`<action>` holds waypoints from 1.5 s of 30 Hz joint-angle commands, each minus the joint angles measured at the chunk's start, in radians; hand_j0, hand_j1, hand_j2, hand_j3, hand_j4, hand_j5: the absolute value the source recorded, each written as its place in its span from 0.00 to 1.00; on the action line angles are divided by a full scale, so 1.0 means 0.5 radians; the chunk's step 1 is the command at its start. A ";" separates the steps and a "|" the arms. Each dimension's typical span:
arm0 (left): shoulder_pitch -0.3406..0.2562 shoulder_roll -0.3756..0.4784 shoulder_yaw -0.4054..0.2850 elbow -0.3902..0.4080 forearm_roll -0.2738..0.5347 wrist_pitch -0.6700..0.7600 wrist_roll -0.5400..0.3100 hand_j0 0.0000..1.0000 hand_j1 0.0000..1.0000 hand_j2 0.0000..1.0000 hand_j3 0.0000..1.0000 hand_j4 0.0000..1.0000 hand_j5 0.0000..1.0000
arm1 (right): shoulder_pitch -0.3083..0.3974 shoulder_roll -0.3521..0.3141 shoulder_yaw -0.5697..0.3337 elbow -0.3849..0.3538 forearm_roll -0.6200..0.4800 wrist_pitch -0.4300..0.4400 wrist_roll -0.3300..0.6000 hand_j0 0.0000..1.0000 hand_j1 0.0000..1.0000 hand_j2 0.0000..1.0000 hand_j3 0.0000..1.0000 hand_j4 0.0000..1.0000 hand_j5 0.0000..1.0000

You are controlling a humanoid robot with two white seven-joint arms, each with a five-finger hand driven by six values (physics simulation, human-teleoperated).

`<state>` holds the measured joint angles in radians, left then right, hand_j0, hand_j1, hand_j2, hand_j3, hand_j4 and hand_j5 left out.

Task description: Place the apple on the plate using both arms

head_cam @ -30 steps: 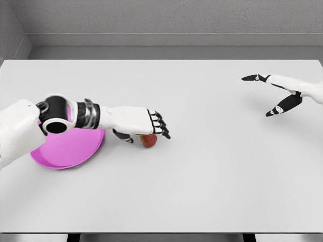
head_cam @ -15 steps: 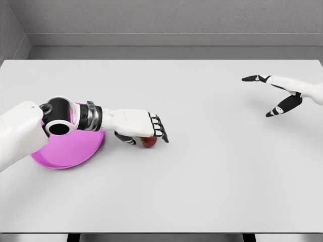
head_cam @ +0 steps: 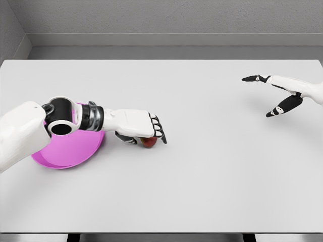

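While sitting on the white worktop [head_cam: 202, 166] about half a plate's width from the plate's rim, at its three o'clock, the red apple [head_cam: 148, 142] is lying almost hidden under the left hand [head_cam: 144, 130], whose fingers are curling down over it in what looks like a closing grasp. The pink plate [head_cam: 70, 151] is lying partly beneath the left forearm. At two o'clock the right hand [head_cam: 280, 93] is hovering open, holding nothing. Next, lifting and carrying leftward onto the plate seems called for.
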<state>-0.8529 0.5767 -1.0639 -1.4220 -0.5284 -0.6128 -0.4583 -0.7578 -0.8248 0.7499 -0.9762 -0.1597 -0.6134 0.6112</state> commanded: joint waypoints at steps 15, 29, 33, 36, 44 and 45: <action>0.003 -0.018 -0.029 -0.012 0.001 0.004 -0.074 0.51 0.51 0.51 0.51 0.51 0.51 | -0.003 -0.001 -0.003 -0.002 -0.015 0.005 -0.001 1.00 1.00 1.00 1.00 1.00 1.00; -0.206 0.592 0.091 -0.123 0.612 0.004 -0.053 0.38 0.38 0.38 0.38 0.38 0.38 | 0.000 -0.001 -0.003 0.001 -0.015 0.005 -0.001 1.00 1.00 1.00 1.00 1.00 1.00; -0.150 0.936 0.131 -0.086 0.627 0.004 -0.068 0.39 0.39 0.39 0.39 0.39 0.39 | 0.003 -0.001 -0.003 0.001 -0.015 0.005 -0.001 1.00 1.00 1.00 1.00 1.00 1.00; -0.086 0.967 0.124 0.080 0.569 0.004 -0.078 0.41 0.41 0.41 0.41 0.41 0.41 | 0.003 -0.001 -0.003 -0.002 -0.015 0.005 -0.001 1.00 1.00 1.00 1.00 1.00 1.00; -0.083 0.914 0.121 0.205 0.581 0.004 -0.068 0.94 0.94 0.94 0.94 0.94 0.94 | 0.015 -0.004 -0.003 -0.002 -0.015 0.005 -0.001 1.00 1.00 1.00 1.00 1.00 1.00; -0.083 0.914 0.121 0.212 0.584 0.004 -0.068 0.99 0.99 0.99 0.99 0.99 0.99 | 0.015 -0.004 -0.003 -0.002 -0.015 0.005 -0.001 1.00 1.00 1.00 1.00 1.00 1.00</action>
<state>-0.8943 1.0364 -1.0043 -1.3339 -0.2437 -0.6133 -0.4936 -0.7501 -0.8256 0.7499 -0.9765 -0.1597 -0.6134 0.6112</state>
